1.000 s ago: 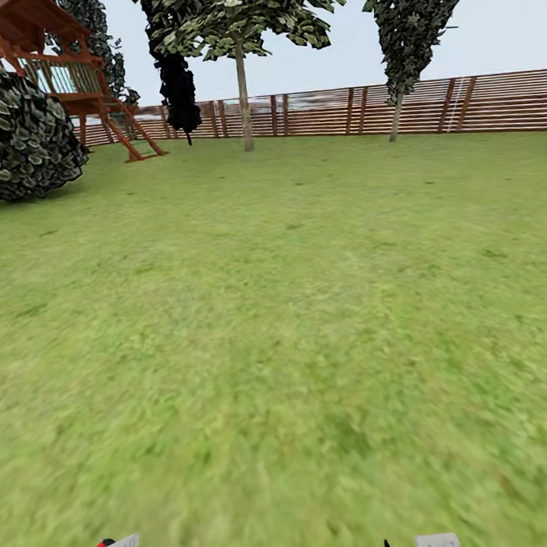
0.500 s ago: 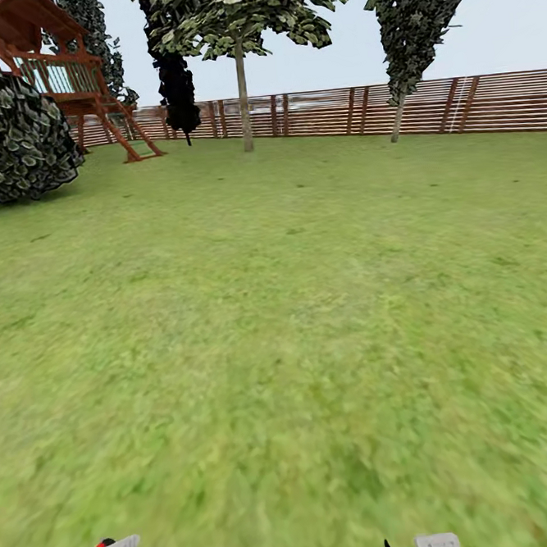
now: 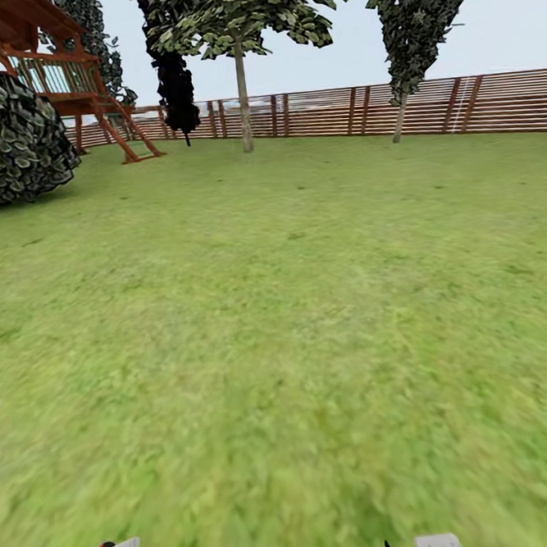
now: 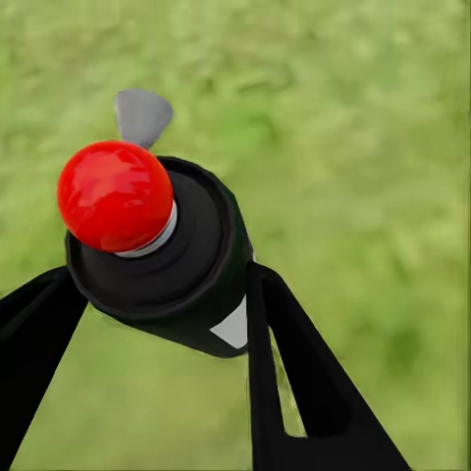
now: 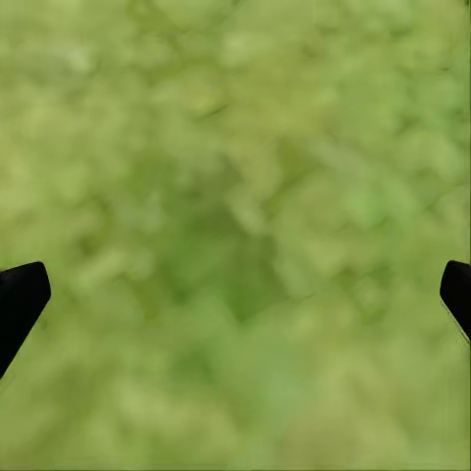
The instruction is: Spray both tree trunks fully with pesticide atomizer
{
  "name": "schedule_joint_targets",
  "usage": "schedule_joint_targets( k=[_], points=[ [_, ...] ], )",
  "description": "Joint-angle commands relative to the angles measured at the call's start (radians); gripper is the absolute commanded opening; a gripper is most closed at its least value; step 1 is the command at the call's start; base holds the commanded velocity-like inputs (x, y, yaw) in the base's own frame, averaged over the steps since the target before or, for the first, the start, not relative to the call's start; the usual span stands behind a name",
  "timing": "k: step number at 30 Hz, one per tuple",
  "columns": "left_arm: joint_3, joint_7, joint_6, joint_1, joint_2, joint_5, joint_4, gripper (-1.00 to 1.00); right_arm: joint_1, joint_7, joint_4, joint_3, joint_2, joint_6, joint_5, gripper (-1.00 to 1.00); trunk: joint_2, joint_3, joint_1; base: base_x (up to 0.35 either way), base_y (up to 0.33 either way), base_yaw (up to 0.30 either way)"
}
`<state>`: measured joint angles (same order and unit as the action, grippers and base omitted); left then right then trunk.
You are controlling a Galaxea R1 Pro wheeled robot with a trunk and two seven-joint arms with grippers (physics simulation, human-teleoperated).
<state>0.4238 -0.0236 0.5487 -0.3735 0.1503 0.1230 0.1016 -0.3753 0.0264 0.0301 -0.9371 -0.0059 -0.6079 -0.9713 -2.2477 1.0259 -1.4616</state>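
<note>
Blurry green floor [image 3: 296, 346] runs to a slatted fence [image 3: 490, 104]; left gripper [image 4: 162, 294] clamps the atomizer [image 4: 167, 255]; right gripper [image 5: 235, 294] spread wide.

Pale sky over a slatted wooden fence [image 3: 425, 107], playhouse [image 3: 38, 53] and round bush [image 3: 12, 134].

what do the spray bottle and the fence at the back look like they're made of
Spray bottle: dark body, probably plastic with a matte look; its red tip is glossy, with a soft highlight. Fence: looks like wood, going by the brown horizontal slats and posts.
</note>
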Motion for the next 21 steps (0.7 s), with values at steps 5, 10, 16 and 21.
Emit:
schedule_joint_targets(
  k=[5,10,16,21],
  points=[
    [0.007,-0.002,0.004,-0.001,0.0,0.01,-0.002,-1.0,-0.001,0.003,-0.001,-0.008,0.0,-0.003,-0.01,1.0,0.0,0.001,0.0,0.338,0.0,0.0],
    [0.007,-0.002,0.004,-0.001,0.0,0.009,0.0,-1.0,-0.001,0.003,-0.001,-0.008,0.0,-0.003,-0.01,1.0,0.0,0.001,0.0,0.338,0.0,0.0],
    [0.007,-0.002,0.004,-0.001,0.0,0.009,-0.001,-1.0,-0.001,0.003,-0.001,-0.008,0.0,-0.003,-0.01,1.0,0.0,0.001,0.0,0.338,0.0,0.0],
    [0.007,-0.002,0.004,-0.001,0.0,0.009,-0.002,-1.0,-0.001,0.003,-0.001,-0.008,0.0,-0.003,-0.01,1.0,0.0,0.001,0.0,0.338,0.0,0.0]
  ],
)
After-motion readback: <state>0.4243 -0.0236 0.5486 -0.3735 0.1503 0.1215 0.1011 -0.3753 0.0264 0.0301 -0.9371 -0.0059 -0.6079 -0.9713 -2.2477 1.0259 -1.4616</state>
